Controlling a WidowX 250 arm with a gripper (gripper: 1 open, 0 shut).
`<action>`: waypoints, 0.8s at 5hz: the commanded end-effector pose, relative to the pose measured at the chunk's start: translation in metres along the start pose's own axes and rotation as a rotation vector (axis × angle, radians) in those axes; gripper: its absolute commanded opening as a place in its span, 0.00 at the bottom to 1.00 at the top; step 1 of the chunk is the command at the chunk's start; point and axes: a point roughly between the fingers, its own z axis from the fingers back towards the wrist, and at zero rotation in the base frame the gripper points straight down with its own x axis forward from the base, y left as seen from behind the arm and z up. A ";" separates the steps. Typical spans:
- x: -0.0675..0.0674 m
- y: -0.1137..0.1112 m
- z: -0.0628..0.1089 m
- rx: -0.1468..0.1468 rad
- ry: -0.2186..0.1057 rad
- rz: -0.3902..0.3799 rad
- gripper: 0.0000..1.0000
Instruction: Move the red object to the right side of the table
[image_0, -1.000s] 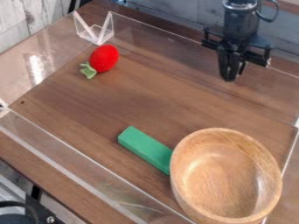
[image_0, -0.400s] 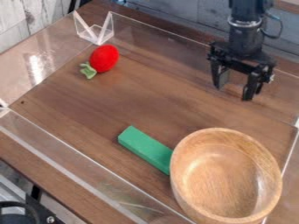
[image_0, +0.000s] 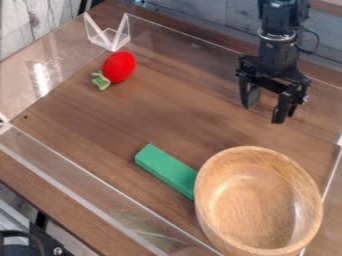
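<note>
Open and released, the gripper (image_0: 273, 98) hangs beyond the bowl (image_0: 258, 202), towards the far edge of the table (image_0: 123, 122). Left to right: the red fruit (image_0: 119, 67) lies well apart from the bowl, far to its left and beyond it, leafy stem (image_0: 100, 80) towards the near left; the green block (image_0: 167, 171) lies just left of the bowl.

A robot lab is shown here, or a place much like one. A black robot arm (image_0: 278, 40) is seen over a brown wooden bench (image_0: 147, 130). The bench is edged with clear plastic walls (image_0: 100, 205). Black cables (image_0: 24, 240) are seen at the bottom left corner, and grey boards (image_0: 30, 25) at the top left.
</note>
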 end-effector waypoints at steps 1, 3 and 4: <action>0.011 0.006 0.024 0.017 -0.052 -0.061 1.00; -0.003 0.005 0.032 0.028 -0.058 0.005 1.00; 0.000 0.010 0.050 0.045 -0.072 0.003 1.00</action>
